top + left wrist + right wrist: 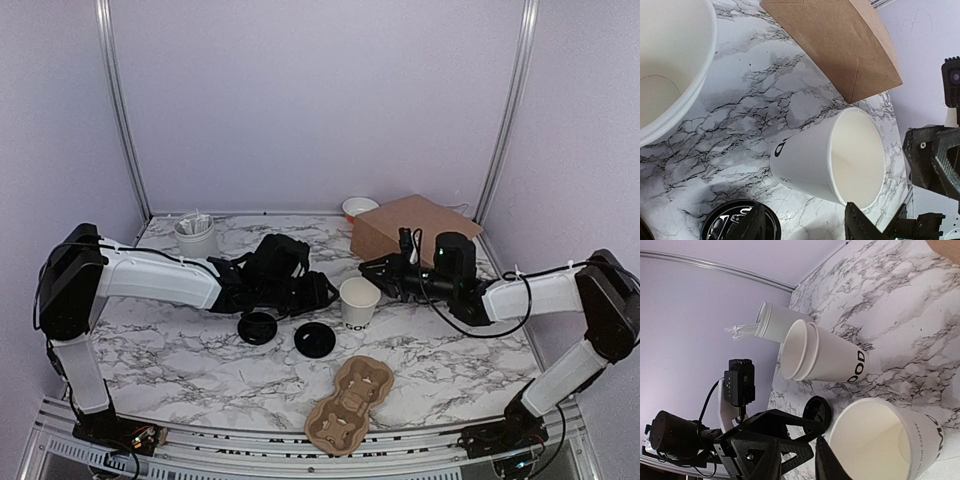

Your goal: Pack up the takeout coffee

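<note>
Lidding step, as judged: the takeout coffee cup (358, 302) stands open and upright at mid-table between two empty grippers, the right gripper (370, 270) narrowly parted and the left gripper (805, 215) half open beside a black lid (732, 224), which next needs lifting by its edge onto the rim.

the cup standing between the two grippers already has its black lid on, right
Not quite: the cup stands between the grippers, but with no lid on. The top external view shows its open mouth, and the left wrist view looks straight into it. The nearer black lid and the other black lid lie flat on the marble table beside it.
</note>
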`<state>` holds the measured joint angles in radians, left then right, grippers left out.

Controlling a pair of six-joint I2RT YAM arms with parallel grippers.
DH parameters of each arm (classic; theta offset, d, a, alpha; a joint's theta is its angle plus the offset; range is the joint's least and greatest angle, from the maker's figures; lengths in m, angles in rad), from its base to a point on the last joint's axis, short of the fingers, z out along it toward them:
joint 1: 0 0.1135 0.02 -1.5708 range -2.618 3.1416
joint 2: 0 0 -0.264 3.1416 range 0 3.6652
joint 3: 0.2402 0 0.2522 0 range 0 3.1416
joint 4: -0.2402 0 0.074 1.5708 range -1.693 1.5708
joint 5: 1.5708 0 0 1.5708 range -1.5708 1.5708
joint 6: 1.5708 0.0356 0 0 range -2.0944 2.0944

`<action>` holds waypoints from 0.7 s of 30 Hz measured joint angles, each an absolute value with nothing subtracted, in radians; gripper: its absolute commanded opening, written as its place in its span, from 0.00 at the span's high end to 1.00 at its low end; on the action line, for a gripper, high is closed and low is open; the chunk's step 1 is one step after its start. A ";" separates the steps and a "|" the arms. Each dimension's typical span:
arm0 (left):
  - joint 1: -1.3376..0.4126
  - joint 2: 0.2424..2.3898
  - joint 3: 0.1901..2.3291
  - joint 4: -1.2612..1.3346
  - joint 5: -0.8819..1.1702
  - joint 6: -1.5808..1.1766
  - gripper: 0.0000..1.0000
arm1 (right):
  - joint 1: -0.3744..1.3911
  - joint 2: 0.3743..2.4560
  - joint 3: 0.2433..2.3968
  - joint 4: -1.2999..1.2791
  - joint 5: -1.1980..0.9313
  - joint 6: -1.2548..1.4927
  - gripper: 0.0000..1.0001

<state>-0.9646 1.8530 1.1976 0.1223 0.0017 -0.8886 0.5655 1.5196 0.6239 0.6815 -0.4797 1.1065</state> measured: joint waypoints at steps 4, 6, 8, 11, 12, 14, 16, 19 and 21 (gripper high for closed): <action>-0.965 1.845 1.187 0.121 -0.014 -0.889 0.45 | 0.588 1.475 0.749 0.420 -0.389 0.946 0.70; -0.965 1.827 1.169 0.104 -0.033 -0.886 0.45 | 0.618 1.462 0.818 0.297 -0.319 0.857 0.70; -0.964 1.804 1.150 0.076 -0.055 -0.878 0.45 | 0.656 1.437 0.853 0.197 -0.259 0.780 0.68; -0.965 1.776 1.114 0.042 -0.081 -0.867 0.46 | 0.684 1.406 0.852 0.094 -0.202 0.710 0.66; -0.965 1.769 1.102 0.025 -0.089 -0.862 0.46 | 0.687 1.398 0.851 0.062 -0.186 0.692 0.65; -0.965 1.766 1.085 -0.012 -0.100 -0.849 0.47 | 0.687 1.385 0.846 0.015 -0.155 0.662 0.63; -0.969 1.766 1.077 -0.054 -0.107 -0.832 0.48 | 0.688 1.367 0.843 -0.034 -0.120 0.633 0.61; -0.986 1.773 1.085 -0.104 -0.121 -0.805 0.51 | 0.692 1.342 0.842 -0.083 -0.077 0.595 0.59; -1.003 1.799 1.111 -0.140 -0.136 -0.793 0.52 | 0.698 1.334 0.842 -0.105 -0.050 0.570 0.57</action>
